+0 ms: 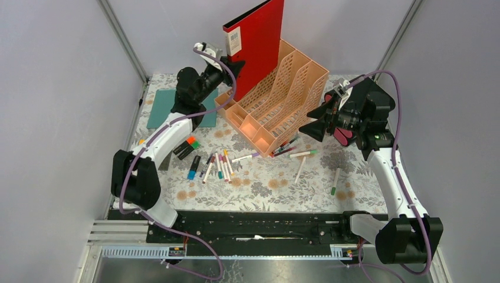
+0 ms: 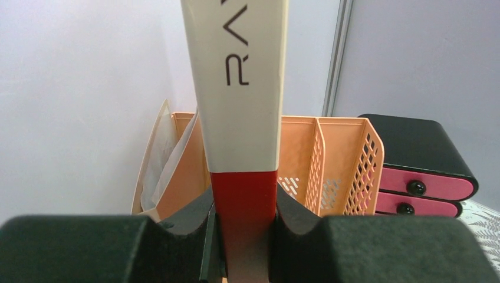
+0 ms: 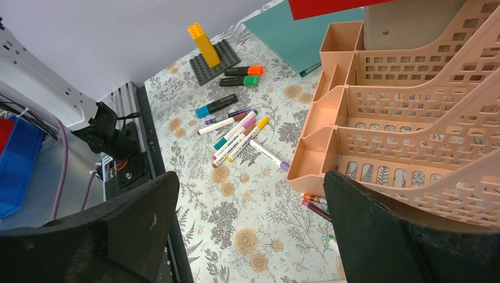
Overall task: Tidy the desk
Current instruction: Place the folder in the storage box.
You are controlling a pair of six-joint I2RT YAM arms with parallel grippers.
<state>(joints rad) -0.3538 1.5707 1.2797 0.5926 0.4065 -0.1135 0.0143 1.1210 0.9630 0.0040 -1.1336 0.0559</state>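
Red folder (image 1: 259, 41) clamped upright in left jaws.

The peach file rack (image 1: 283, 100) is smooth plastic. The red folder (image 1: 259, 41) looks like glossy card; the surface (image 1: 265, 188) wears matt printed cloth.

Both arms same build: L arm (image 1: 159, 144) & R arm (image 1: 394, 174) have white curved shells w/ chunky black joint housings, each w/ a lilac cable (image 1: 121, 191) looped alongside. L gripper (image 1: 236, 66) & R gripper (image 1: 315, 121) have matte black wedge fingers (image 3: 135, 230). R one has pink drawer fronts (image 2: 424, 186) w/ round black knobs behind it, plus small green light (image 1: 377, 137) nr wrist.
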